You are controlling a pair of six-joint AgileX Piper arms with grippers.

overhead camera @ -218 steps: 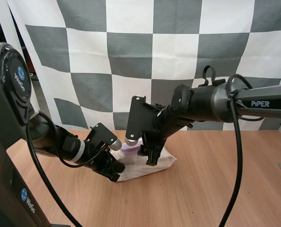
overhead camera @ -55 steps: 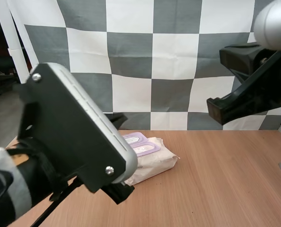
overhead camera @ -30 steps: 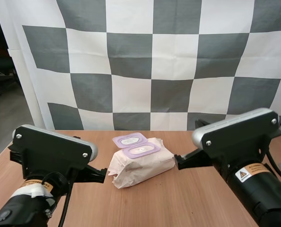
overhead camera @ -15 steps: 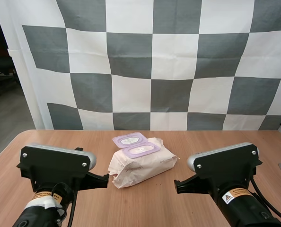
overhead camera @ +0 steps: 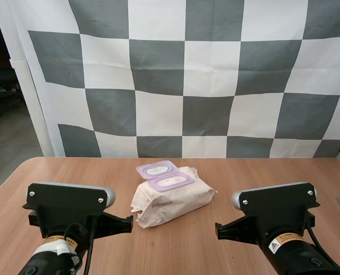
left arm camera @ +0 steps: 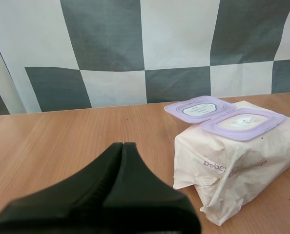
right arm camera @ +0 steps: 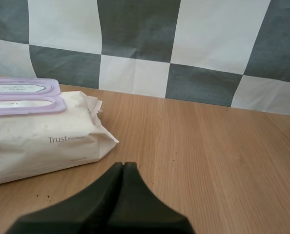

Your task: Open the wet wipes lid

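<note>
Wet wipes pack: a cream-coloured soft pack lying flat on the surface, near the middle, between the two arms and farther forward than both. It lies slantwise, with its crumpled sealed end toward the left arm.
Lid: a pale purple oval flap, folded fully back. It lies open on the far side of the pack's top, its white inner panel facing up.
Opening: a purple oval collar on top of the pack, just beside the folded-back lid and joined to it along one edge. The area inside the collar is white.
Left gripper: low over the near left part of the surface, pointing forward. In the left wrist view its fingers are pressed together into a single dark wedge and hold nothing. The pack lies ahead of the tips and to their right, apart from them.
Right gripper: low over the near right part of the surface, pointing forward. In the right wrist view its fingers are likewise closed tip to tip and empty. The pack lies ahead and to their left, not touching them.
Print: grey lettering on the pack's side walls; the word "Trust" can be read in the right wrist view.
Surface: light brown wood grain, with a few dark specks near the pack in the right wrist view.
</note>
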